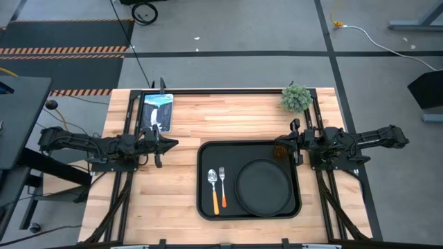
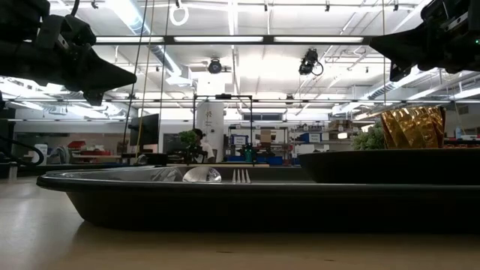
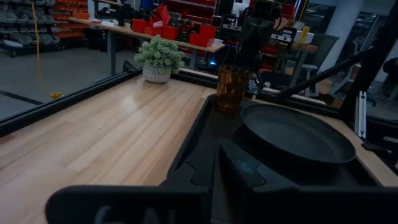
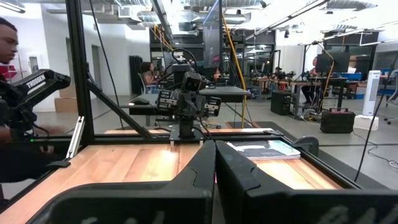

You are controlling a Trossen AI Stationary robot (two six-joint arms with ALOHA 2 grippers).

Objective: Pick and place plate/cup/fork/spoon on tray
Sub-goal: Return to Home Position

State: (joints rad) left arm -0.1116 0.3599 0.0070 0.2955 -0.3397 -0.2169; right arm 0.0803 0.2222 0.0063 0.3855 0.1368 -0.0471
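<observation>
The black tray lies at the table's middle. On it the round black plate lies flat on the right, and the spoon and the fork lie side by side on the left, handles toward the near edge. The amber cup stands upright on the tray's far right corner; it also shows in the left wrist view. My left gripper is shut and empty, left of the tray and raised. My right gripper is shut and empty, raised beside the cup.
A small green potted plant stands at the table's far right edge. A book lies at the far left. A person stands beyond the table's left side. Bare wood lies left of and in front of the tray.
</observation>
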